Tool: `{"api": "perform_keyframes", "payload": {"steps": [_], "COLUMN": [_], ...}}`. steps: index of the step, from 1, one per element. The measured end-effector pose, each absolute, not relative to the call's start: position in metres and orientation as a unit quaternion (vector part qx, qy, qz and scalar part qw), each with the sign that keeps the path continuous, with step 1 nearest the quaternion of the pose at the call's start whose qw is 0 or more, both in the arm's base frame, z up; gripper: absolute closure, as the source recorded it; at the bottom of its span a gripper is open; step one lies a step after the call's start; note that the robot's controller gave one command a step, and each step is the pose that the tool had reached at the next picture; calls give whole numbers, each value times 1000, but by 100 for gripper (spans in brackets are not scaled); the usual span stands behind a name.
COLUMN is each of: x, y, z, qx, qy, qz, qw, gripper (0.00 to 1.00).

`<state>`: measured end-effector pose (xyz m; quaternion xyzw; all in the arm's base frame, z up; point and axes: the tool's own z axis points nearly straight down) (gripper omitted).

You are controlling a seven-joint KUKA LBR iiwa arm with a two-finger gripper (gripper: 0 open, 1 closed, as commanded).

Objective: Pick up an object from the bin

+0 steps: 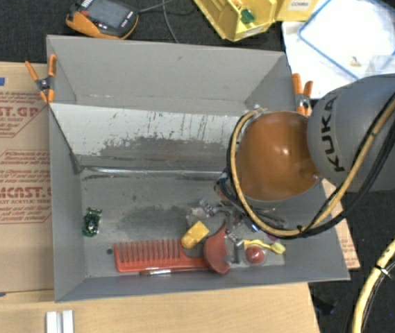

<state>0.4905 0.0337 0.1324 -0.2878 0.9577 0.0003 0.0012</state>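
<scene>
My gripper reaches down at the bin's front right, below the orange dome on the wrist. Right around it lie a small yellow block, a dark red rounded piece and a small red ball. A thin yellow strip sticks out to the right of the gripper. A red comb lies flat along the front wall, its right end touching the dark red piece. The dome and the gripper's metal parts hide whether anything is held.
A small green toy lies alone at the front left of the bin floor. The arm and its looped cables cover the bin's right side. The back half of the floor is bare grey metal.
</scene>
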Motion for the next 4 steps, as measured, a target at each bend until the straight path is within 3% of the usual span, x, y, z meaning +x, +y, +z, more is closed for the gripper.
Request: {"api": "perform_keyframes", "payload": {"steps": [1, 2, 3, 4], "x": [483, 493, 489, 489], "y": [42, 31, 44, 43], "z": [98, 70, 73, 73], "qx": [-443, -532, -591, -591], "qy": [897, 847, 807, 807], "qz": [2, 0, -2, -2], "qw": [-1, 4, 5, 5], "gripper": [0, 0, 100, 100]}}
